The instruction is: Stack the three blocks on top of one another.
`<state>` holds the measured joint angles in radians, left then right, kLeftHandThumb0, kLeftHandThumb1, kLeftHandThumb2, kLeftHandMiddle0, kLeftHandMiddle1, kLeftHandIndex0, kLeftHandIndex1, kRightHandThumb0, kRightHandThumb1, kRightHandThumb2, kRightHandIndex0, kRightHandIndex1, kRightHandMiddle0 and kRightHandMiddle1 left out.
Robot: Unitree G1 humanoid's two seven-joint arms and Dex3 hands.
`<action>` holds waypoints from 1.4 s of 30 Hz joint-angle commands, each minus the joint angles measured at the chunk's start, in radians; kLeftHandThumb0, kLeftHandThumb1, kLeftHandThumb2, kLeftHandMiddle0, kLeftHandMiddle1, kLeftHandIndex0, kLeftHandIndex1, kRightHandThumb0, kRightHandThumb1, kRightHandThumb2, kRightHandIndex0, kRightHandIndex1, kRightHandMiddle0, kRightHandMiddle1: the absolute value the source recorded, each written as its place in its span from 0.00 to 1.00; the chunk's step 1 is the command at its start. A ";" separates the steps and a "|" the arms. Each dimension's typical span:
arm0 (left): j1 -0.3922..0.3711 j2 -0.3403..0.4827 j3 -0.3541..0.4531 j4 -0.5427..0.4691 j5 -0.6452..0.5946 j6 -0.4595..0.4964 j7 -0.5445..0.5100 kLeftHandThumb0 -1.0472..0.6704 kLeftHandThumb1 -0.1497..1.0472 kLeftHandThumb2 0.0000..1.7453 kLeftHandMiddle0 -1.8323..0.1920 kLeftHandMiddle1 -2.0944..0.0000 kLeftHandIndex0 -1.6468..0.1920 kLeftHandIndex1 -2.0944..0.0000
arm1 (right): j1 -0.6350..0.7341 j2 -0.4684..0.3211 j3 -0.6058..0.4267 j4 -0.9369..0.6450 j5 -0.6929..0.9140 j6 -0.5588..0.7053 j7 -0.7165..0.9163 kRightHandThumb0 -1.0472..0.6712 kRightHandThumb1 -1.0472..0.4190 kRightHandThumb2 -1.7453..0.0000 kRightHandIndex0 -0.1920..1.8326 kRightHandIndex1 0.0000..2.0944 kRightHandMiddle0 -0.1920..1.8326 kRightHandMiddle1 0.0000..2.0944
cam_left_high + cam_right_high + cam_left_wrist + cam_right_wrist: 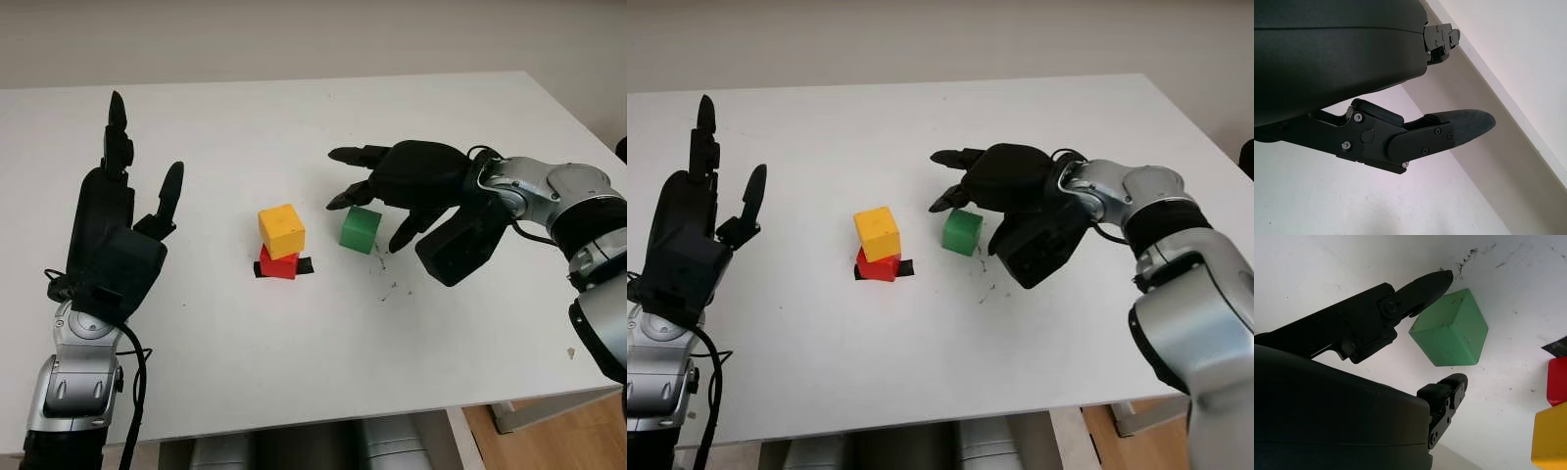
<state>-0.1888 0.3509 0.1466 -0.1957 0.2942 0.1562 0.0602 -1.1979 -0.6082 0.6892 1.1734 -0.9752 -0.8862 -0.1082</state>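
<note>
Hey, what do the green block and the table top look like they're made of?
Green block: probably painted wood or matte plastic; flat faces, crisp edges, dull even colour with faint dark scuffs. I cannot tell which. Table: looks like a smooth white laminate or coated board, carrying small dark scratch marks near the block. The right hand hovers open around the green block.

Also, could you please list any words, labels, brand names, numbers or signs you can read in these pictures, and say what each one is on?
None: no readable text anywhere.
The yellow block, red block and green block have plain faces.
The black tape under the red block is unmarked.
The dark specks on the table by the green block are scuffs, not writing.
The left hand and right hand, both open, show only screws.
</note>
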 commanded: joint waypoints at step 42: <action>0.022 0.003 0.002 -0.032 0.045 0.021 -0.005 0.21 1.00 0.39 0.97 0.97 0.98 0.97 | -0.018 0.029 0.138 0.090 -0.113 0.076 -0.348 0.36 0.09 0.97 0.24 0.03 0.36 0.58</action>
<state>-0.1739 0.3508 0.1450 -0.2199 0.3382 0.1867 0.0552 -1.2061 -0.5796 0.8272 1.2557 -1.0941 -0.8143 -0.4589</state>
